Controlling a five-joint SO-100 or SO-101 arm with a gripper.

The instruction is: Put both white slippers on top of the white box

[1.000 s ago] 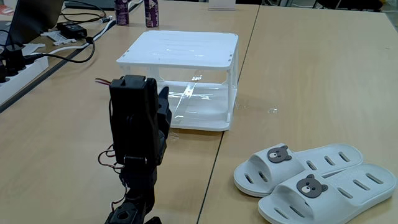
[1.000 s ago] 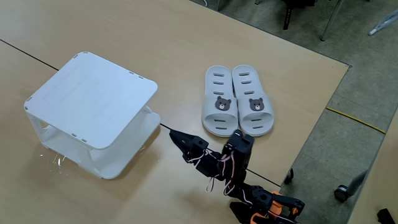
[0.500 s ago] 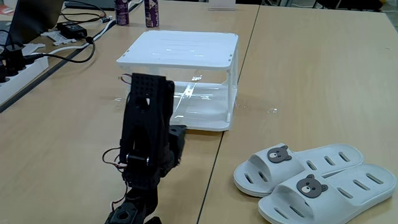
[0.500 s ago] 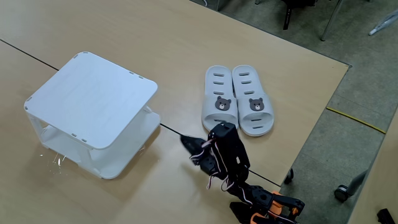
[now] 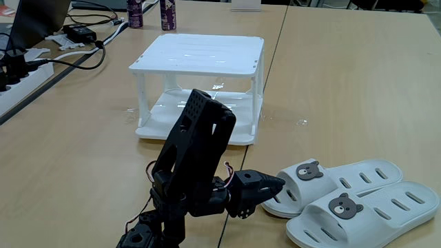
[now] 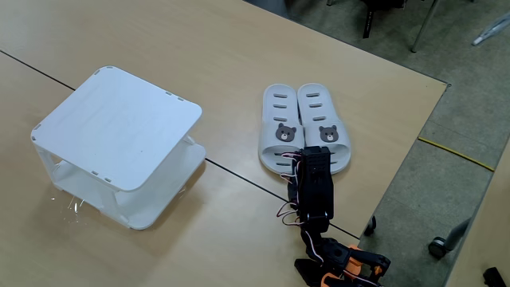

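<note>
While the 2 white slippers [image 6: 304, 139] lie side by side on the table [image 6: 239, 48], well apart from the white box [image 6: 119, 123], the gripper [image 5: 275, 184] reaches their toe ends; its jaws are shut.

Slippers [image 6: 304, 139] side by side, right of box [image 6: 119, 126]; well apart.

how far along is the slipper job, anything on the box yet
Nothing is done yet: the box top is bare and both slippers lie side by side on the table. In hand: the end effector reaches toward the nearer slipper's toe, holding nothing. Left: lift and place both slippers.
</note>
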